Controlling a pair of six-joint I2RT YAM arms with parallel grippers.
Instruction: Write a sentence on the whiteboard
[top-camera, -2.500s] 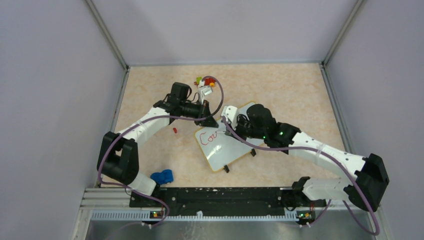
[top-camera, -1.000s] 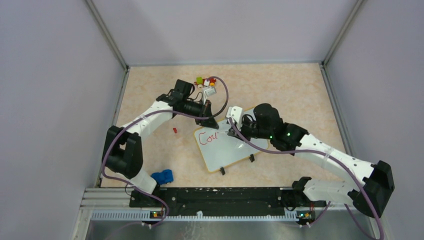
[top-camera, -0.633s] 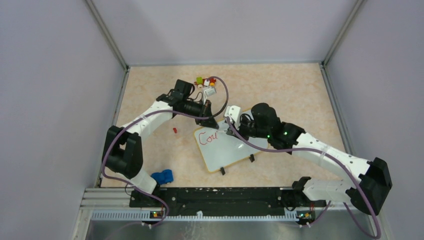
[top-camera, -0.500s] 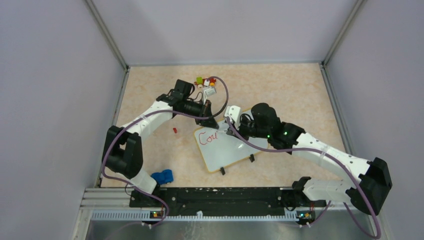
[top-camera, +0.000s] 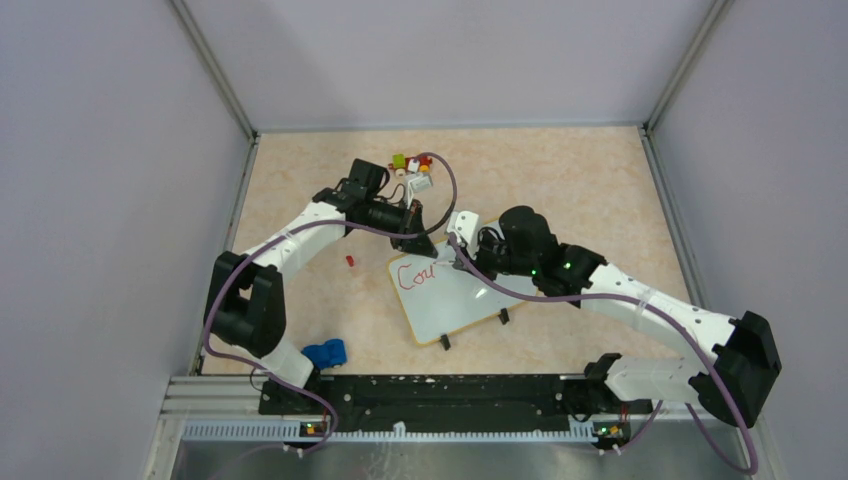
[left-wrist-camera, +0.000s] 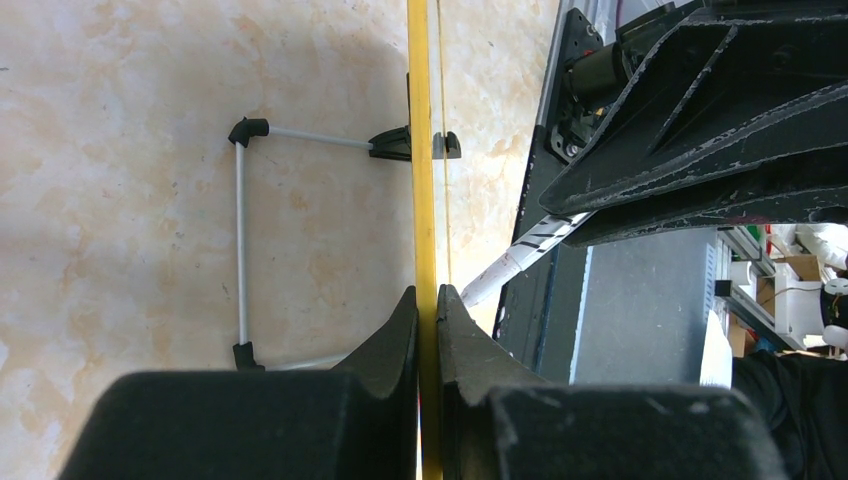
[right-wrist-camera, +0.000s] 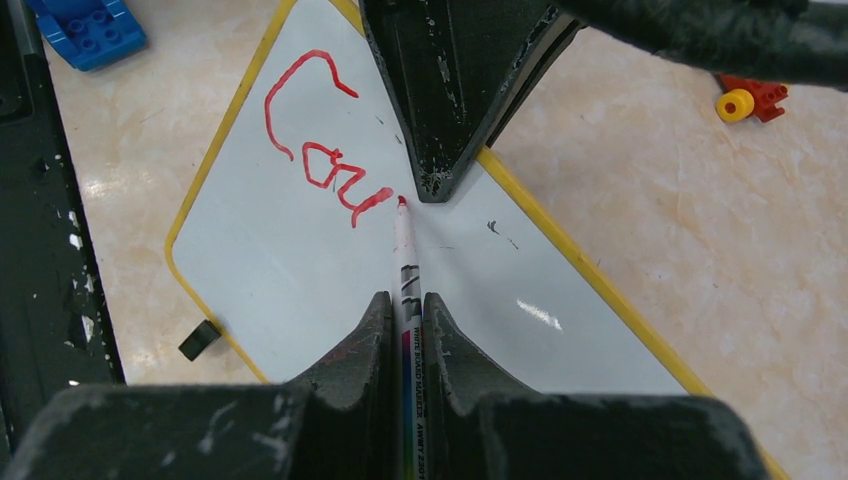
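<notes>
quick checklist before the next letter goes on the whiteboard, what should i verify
1. right gripper shut on the marker: ok
2. marker tip at the end of the red letters "Cou": ok
3. left gripper clamped on the whiteboard rim: ok
4. tip actually pressing on the board: cannot tell
5. writing path to the right free: ok, the left gripper sits at the back rim, out of the way

Your whiteboard: glossy white, yellow rim. Sentence strokes red. Marker: white barrel, black print, red tip. Table beige, marbled. Your near-left brick: blue.
</notes>
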